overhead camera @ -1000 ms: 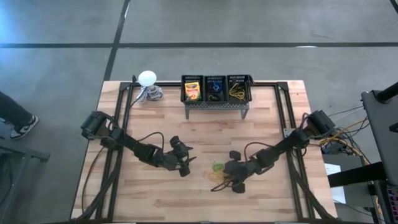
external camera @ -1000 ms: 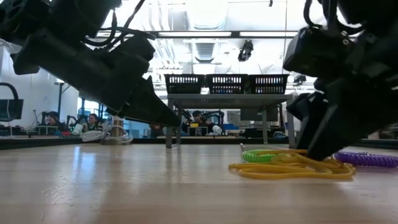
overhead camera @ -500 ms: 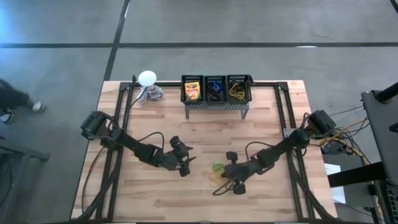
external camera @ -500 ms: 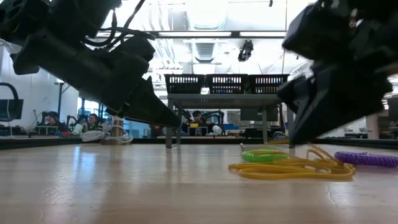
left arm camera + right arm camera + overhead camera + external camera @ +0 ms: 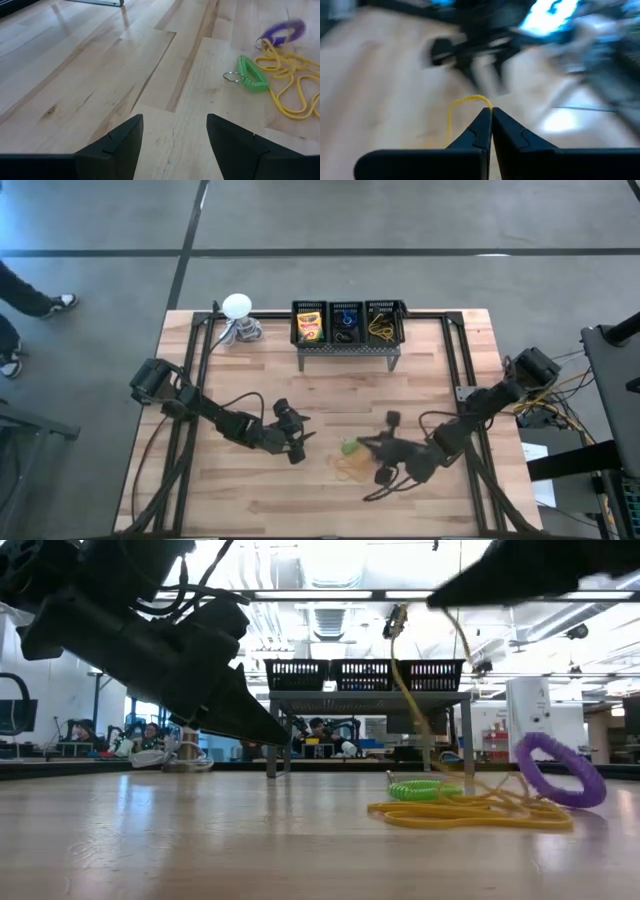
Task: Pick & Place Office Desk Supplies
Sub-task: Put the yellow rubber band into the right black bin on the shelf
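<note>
right gripper [image 5: 491,116] pinched on one strand of the yellow rubber bands [image 5: 470,810], the tangle mostly on the table beside green coil ring [image 5: 251,76] and tipped-up purple ring [image 5: 558,768]; risk: thin strand slips or snags them; left gripper [image 5: 172,142] spread, empty.

Right wrist view: room beyond right gripper [image 5: 491,119] smeared, nothing there identifiable; yellow band [image 5: 465,102] visible only as a loop above the fingertips. Low view: right arm cut off by top edge, only gripper fingertips seen. High view: contents of bins [image 5: 347,323] small but partly identifiable. Person [image 5: 25,295] cropped at left edge
</note>
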Robot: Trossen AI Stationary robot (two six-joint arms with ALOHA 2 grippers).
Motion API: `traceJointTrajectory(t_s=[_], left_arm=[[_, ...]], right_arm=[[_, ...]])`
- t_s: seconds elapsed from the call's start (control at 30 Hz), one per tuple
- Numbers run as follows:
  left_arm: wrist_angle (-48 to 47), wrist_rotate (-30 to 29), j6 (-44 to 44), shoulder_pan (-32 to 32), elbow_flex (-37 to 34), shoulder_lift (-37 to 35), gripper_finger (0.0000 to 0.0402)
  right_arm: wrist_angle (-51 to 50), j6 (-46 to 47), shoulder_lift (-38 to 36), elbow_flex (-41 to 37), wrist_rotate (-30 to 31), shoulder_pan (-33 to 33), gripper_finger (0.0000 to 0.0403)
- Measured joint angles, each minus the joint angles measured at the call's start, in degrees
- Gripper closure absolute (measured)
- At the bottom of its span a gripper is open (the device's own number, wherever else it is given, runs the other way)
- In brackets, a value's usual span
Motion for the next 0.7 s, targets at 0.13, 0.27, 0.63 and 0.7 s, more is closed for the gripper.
traceJointTrajectory(t_s=[0.13,0.27,0.63,0.7], left_arm=[[0.1,0.0,0.0,0.0,0.0,0.0,0.0179],[0.1,0.0,0.0,0.0,0.0,0.0,0.0179],[0.0,0.0,0.0,0.0,0.0,0.0,0.0179],[0.0,0.0,0.0,0.0,0.0,0.0,0.0179]], right_arm=[[0.9,-5.6,-4.0,0.0,11.1,1.0,0.0394],[4.6,-16.2,-8.8,0.8,13.0,0.5,0.0394],[5.8,-38.8,-22.2,5.6,12.8,-5.2,0.0394],[5.8,-41.5,-24.1,6.4,12.8,-7.2,0.0394]])
